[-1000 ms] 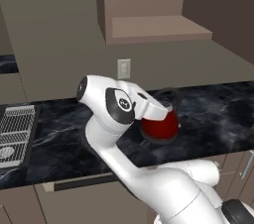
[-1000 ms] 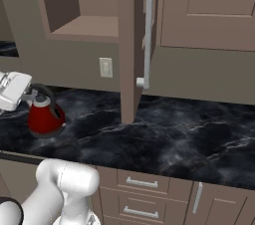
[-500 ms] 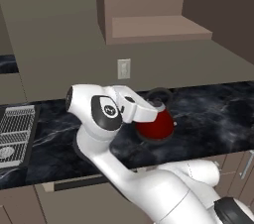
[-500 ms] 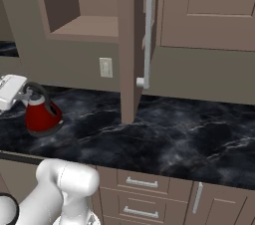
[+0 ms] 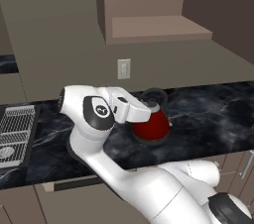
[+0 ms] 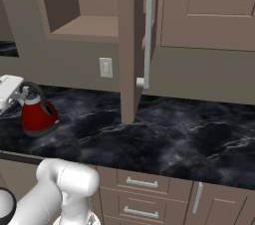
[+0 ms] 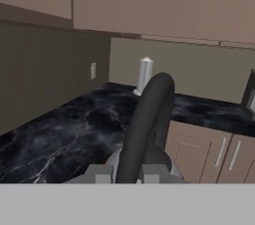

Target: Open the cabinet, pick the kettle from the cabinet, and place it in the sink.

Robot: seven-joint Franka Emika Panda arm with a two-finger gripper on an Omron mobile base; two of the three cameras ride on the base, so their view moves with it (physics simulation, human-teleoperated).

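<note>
The red kettle (image 5: pixel 152 125) hangs by its black loop handle (image 7: pixel 148 114) low over the dark marble counter (image 5: pixel 208 114). My gripper (image 5: pixel 143 104) is shut on that handle from the left, fingertips (image 7: pixel 102 174) on either side of it. In the right base view the kettle (image 6: pixel 37 117) sits at the far left with the gripper (image 6: pixel 20 94) at its handle. The cabinet (image 5: pixel 154 27) stands open above, its shelf bare; its door (image 6: pixel 130 45) swings out edge-on with the silver bar handle (image 6: pixel 148 30). The sink (image 5: pixel 4 162) shows at the left edge with a round silver drain.
A silver wire rack (image 5: pixel 17 121) lies in the sink at the left. A wall outlet (image 5: pixel 124 68) is behind the kettle. A white paper-towel roll (image 7: pixel 144 75) stands on the far counter. Base drawers (image 6: pixel 142 183) run below the counter.
The gripper and kettle have drifted a little to the left over the counter, and the arm's upper joint has swung left with them.
</note>
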